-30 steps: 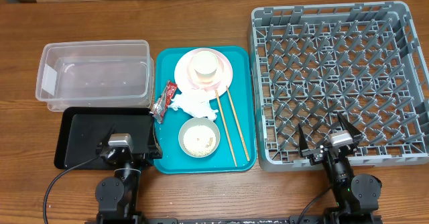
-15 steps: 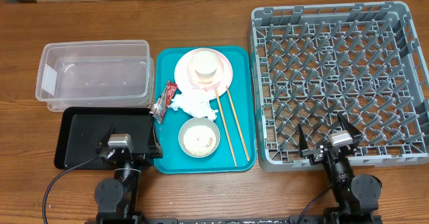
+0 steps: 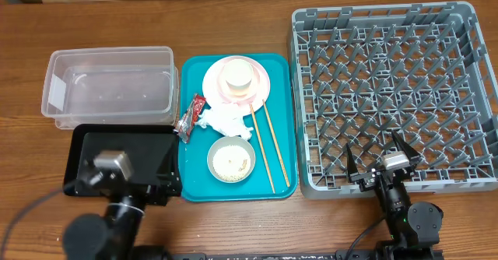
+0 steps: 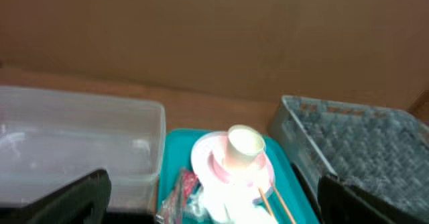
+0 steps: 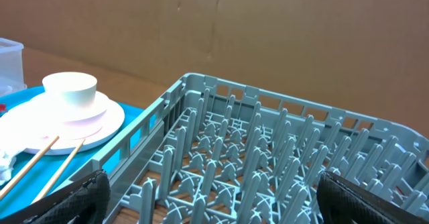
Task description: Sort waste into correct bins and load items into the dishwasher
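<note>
Both hands open, the left rising and the right waiting, I reckon, since nothing's sorted yet: left hand (image 3: 113,157) over the black tray (image 3: 156,143), right hand (image 3: 379,157) at the dish rack's (image 3: 389,81) near edge, while wrapper (image 3: 189,116), napkin (image 3: 226,122), rice bowl (image 3: 231,160), plate (image 3: 261,85) and cup (image 3: 236,75) sit on the teal tray (image 3: 280,65).

A robotics lab bench. Plain brown cardboard (image 5: 281,29) backs the wooden table (image 3: 233,19), and a robot arm (image 3: 406,213) stands at its near edge.
</note>
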`<state>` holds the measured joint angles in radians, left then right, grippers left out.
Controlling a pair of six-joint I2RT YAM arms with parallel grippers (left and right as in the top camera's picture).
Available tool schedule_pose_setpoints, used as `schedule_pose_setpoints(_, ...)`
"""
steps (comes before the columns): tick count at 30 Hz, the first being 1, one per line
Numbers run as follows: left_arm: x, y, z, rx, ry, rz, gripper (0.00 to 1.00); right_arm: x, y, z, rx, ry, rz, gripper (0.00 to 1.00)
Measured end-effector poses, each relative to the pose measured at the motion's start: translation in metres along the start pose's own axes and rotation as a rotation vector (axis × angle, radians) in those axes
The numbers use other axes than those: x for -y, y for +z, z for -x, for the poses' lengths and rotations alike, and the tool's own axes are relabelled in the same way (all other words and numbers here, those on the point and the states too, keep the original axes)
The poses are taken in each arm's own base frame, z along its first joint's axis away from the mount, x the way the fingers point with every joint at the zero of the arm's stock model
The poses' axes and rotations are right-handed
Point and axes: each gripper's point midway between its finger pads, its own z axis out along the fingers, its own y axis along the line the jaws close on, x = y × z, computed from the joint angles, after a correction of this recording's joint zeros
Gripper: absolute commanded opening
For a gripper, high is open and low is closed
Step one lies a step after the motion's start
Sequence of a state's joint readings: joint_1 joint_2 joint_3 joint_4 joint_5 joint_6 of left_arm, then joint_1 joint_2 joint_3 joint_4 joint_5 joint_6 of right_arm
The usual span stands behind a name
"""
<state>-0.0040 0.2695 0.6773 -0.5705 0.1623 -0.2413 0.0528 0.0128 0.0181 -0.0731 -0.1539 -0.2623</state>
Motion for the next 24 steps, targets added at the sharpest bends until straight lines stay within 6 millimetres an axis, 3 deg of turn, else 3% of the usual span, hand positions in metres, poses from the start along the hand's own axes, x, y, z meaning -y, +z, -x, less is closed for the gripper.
schedule_pose_setpoints(4, 0.021, 0.001, 0.020, -0.273, -0.058, -0.024, 1.00, 0.000, 0.000, 0.000, -0.001, 0.000, -0.001, 1.00)
schedule_pose_setpoints(8, 0.035, 0.010, 0.020, -0.623, -0.165, -0.025, 1.00, 0.000, 0.000, 0.000, 0.001, 0.000, -0.001, 1.00)
schedule_pose_setpoints(13, 0.043, 0.048, 0.017, -0.868, -0.271, -0.047, 0.98, 0.000, 0.000, 0.000, 0.001, 0.000, -0.001, 1.00)
schedule_pose_setpoints(15, 0.043, 0.062, 0.005, -0.950, -0.310, -0.054, 0.43, 0.000, 0.000, 0.000, 0.000, 0.000, -0.001, 1.00)
schedule_pose_setpoints(16, 0.043, 0.068, -0.005, -1.005, -0.338, -0.058, 0.04, 0.000, 0.000, 0.000, 0.001, 0.000, -0.001, 1.00)
schedule_pose_setpoints(24, 0.040, 0.094, -0.060, -1.269, -0.402, -0.013, 0.04, 0.000, 0.000, 0.000, 0.001, 0.000, -0.001, 1.00)
